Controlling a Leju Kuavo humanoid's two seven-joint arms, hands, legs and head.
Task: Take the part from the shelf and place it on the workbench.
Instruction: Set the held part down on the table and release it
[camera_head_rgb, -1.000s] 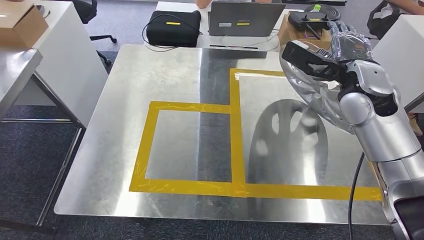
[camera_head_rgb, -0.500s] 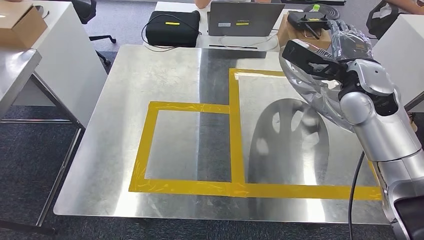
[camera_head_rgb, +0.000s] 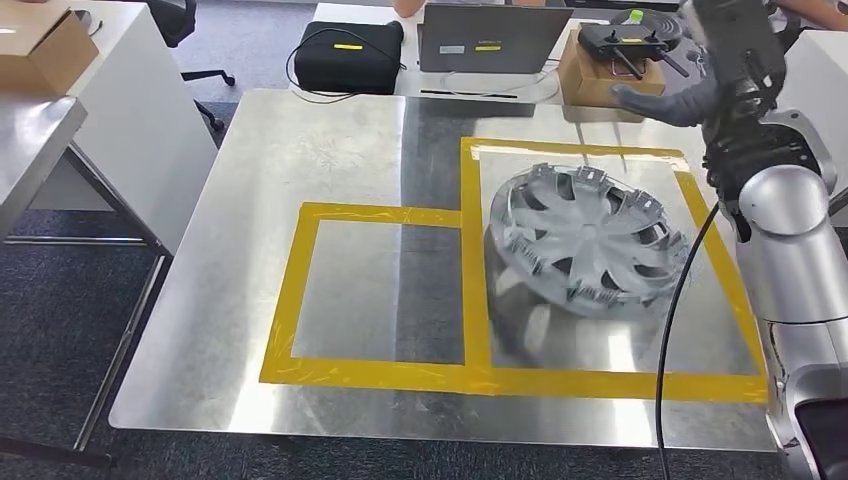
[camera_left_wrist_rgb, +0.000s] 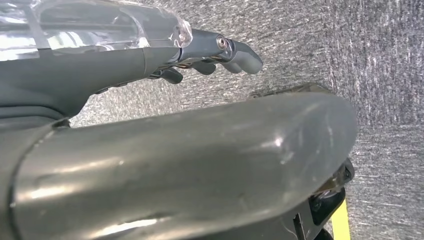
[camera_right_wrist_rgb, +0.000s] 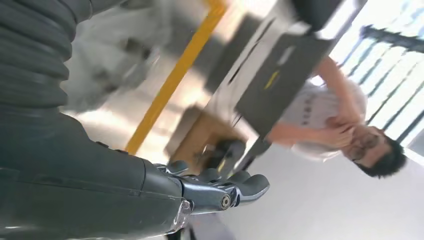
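A: Where do we have the part?

B: The hubcap (camera_head_rgb: 585, 240) lies on the bench (camera_head_rgb: 300, 170), inside the right box of yellow tape (camera_head_rgb: 470, 300), tilted a bit, its ribbed clip side up. Nothing touches it.

A: Right hand?

B: We see the right hand (camera_head_rgb: 690, 95) raised above the far edge of the bench, well clear of the hubcap, fingers spread, holding nothing. In the right wrist view the hand (camera_right_wrist_rgb: 220, 192) shows loose, stretched fingers with nothing in them. That view is blurred.

A: Left hand?

B: In the left wrist view the left hand (camera_left_wrist_rgb: 210, 50) hangs over grey carpet (camera_left_wrist_rgb: 380, 60), fingers stretched out and empty.

A: What else do we log?

B: Behind the bench: a black bag (camera_head_rgb: 345, 55), a laptop (camera_head_rgb: 490, 38), a cardboard box (camera_head_rgb: 600, 80) with a black controller (camera_head_rgb: 625, 42) on top. A white table (camera_head_rgb: 120, 110) stands to the left. The right wrist view shows a person (camera_right_wrist_rgb: 340, 125) behind the laptop.
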